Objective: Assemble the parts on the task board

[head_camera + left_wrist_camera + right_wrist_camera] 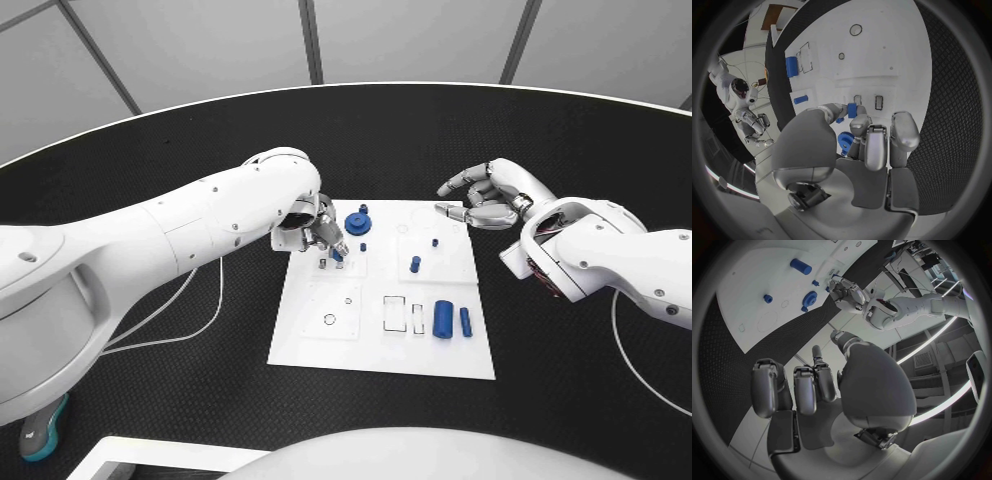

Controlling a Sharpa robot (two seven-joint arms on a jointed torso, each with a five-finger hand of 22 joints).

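The white task board [382, 345] lies in the middle of the table. My left hand [320, 230] hovers over its far left part and pinches a small blue piece [852, 110] between thumb and finger, well above the board. A blue gear [356, 221] stands right beside that hand, also seen as the gear [844, 141]. A short blue peg [415, 264] stands mid-board. A thick blue cylinder [443, 318] and a slimmer blue rod [466, 321] lie at the near right. My right hand [488, 197] hangs at the far right corner, loosely curled, holding nothing.
Empty slots and holes [394, 312] mark the board's near half. A white cable [202, 310] trails over the black table left of the board, and another cable [620, 345] runs on the right.
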